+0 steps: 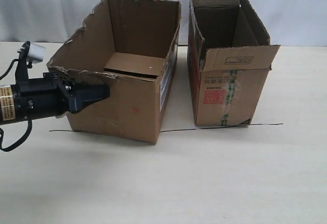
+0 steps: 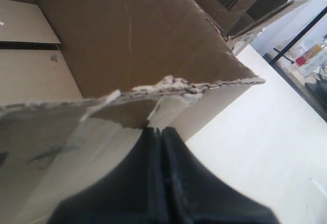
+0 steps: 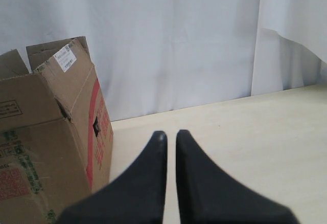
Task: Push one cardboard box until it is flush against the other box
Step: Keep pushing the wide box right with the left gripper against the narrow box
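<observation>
Pale wood-grain tabletop (image 1: 214,183); thin black line (image 1: 265,125) drawn across it; white curtain (image 3: 179,40) behind. Wide box (image 1: 127,81) sits left of centre, clear gap to tall box (image 1: 227,75) on right. Left tool (image 1: 104,92) pressed together, tip against wide box's front face, below torn rim; right tool (image 3: 171,134) nearly together, holding nothing, above tabletop beside tall box.

The left arm (image 1: 36,100) is a matte black cylinder with a yellow label bearing small dark print near its rear; a black cable loops beneath it; a small white-grey camera (image 1: 34,51) sits on a black bracket above; the left gripper (image 1: 104,92) is black and blocky; the right gripper (image 3: 170,147) shows two smooth, tapered black fingers (image 3: 148,183).
</observation>
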Controlling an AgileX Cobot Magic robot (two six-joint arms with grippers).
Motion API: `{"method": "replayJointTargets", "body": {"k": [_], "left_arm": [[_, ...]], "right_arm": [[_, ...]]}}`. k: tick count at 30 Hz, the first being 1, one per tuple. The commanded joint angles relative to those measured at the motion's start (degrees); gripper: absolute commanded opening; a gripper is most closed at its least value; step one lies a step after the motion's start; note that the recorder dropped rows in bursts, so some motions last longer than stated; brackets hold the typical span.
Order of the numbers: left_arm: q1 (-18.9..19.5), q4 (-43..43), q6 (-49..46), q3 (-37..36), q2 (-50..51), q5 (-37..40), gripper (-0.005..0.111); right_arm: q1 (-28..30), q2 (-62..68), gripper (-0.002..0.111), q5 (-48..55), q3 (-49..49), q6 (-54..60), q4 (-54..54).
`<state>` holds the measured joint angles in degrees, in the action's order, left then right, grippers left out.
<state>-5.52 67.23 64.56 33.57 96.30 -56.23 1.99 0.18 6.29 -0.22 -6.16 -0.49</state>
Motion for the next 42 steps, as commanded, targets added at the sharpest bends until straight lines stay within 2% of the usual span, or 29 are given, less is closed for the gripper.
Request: {"method": "replayJointTargets", "body": {"k": [1,4,6,8,15,19,21,25,27,28,30,33,36,38,42], "left_arm": [[-0.78,-3.59,-0.30,1.61,1.59,-1.60,0.000],[-2.40,-4.12,-0.44,3.36,2.43,0.04,0.000],[-5.24,-5.26,-0.68,5.90,4.17,1.06,0.000],[-6.51,-5.40,-0.68,7.59,5.18,1.19,0.000],[-6.51,-7.18,-0.68,9.94,5.40,4.48,0.000],[-6.37,-3.03,1.18,9.94,5.29,0.19,0.000],[-5.63,1.43,1.91,9.94,4.26,-4.13,0.000],[-1.69,8.36,4.91,9.94,0.28,-11.29,0.000],[2.49,10.21,5.61,9.94,-3.55,-12.58,0.000],[6.32,10.21,5.87,9.94,-6.09,-12.32,0.000],[9.93,8.99,5.87,9.94,-8.28,-9.70,0.000],[13.92,4.97,5.87,9.94,-10.34,1.34,0.000],[14.80,0.78,3.56,9.94,-10.06,15.51,0.000],[14.80,-0.07,1.18,10.20,-9.06,19.19,0.000],[14.80,-0.07,0.65,12.78,-4.91,20.65,0.000]], "right_arm": [[-0.08,-0.18,0.005,0.06,0.22,0.43,0.08],[-0.08,-0.18,0.005,0.06,0.22,0.43,0.08],[-0.08,-0.18,0.005,0.06,0.22,0.43,0.08],[-0.08,-0.18,0.005,0.06,0.22,0.43,0.08],[-0.08,-0.18,0.005,0.06,0.22,0.43,0.08],[-0.08,-0.18,0.005,0.06,0.22,0.43,0.08],[-0.08,-0.18,0.005,0.06,0.22,0.43,0.08],[-0.08,-0.18,0.005,0.06,0.22,0.43,0.08],[-0.08,-0.18,0.005,0.06,0.22,0.43,0.08],[-0.08,-0.18,0.005,0.06,0.22,0.43,0.08],[-0.08,-0.18,0.005,0.06,0.22,0.43,0.08],[-0.08,-0.18,0.005,0.06,0.22,0.43,0.08],[-0.08,-0.18,0.005,0.06,0.22,0.43,0.08],[-0.08,-0.18,0.005,0.06,0.22,0.43,0.08],[-0.08,-0.18,0.005,0.06,0.22,0.43,0.08]]}}
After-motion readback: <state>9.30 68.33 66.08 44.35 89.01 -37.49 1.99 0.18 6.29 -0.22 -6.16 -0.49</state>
